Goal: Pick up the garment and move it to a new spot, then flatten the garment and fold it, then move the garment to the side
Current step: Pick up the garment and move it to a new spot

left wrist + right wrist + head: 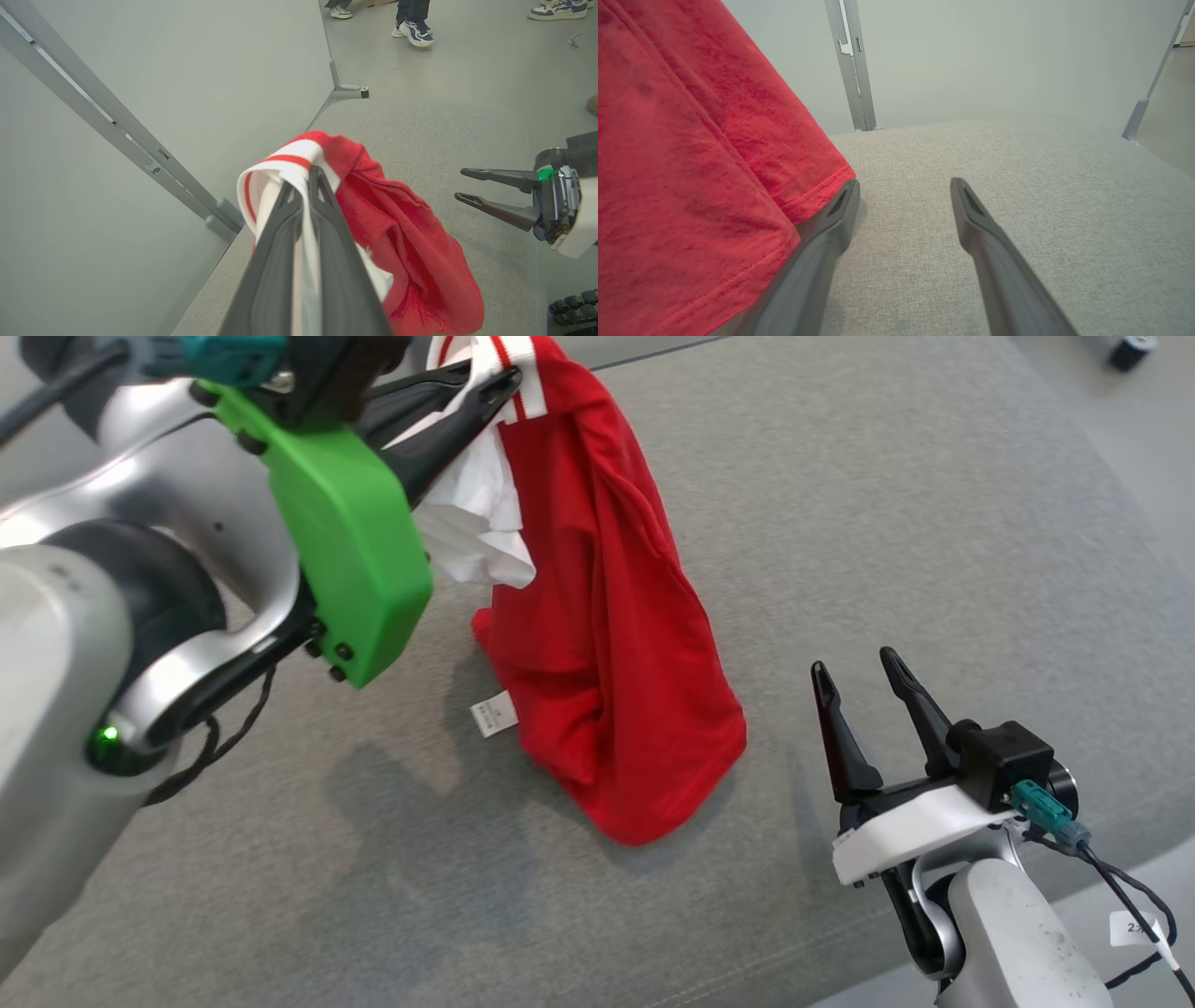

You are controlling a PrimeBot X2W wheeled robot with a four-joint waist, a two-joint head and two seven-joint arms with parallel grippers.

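The garment is a red shirt with a white, red-striped collar and white lining. It hangs from my left gripper, which is shut on the collar, and its lower hem hangs just above the grey surface. The left wrist view has the collar pinched between the dark fingers, red cloth drooping to the right. My right gripper stands open to the right of the garment, nothing between its fingers. In the right wrist view the red cloth hangs beside the left finger.
A grey padded surface lies under everything, with pale partition walls and metal posts behind it. People's feet in sneakers stand on the floor beyond the far corner. A white care label sticks out of the garment.
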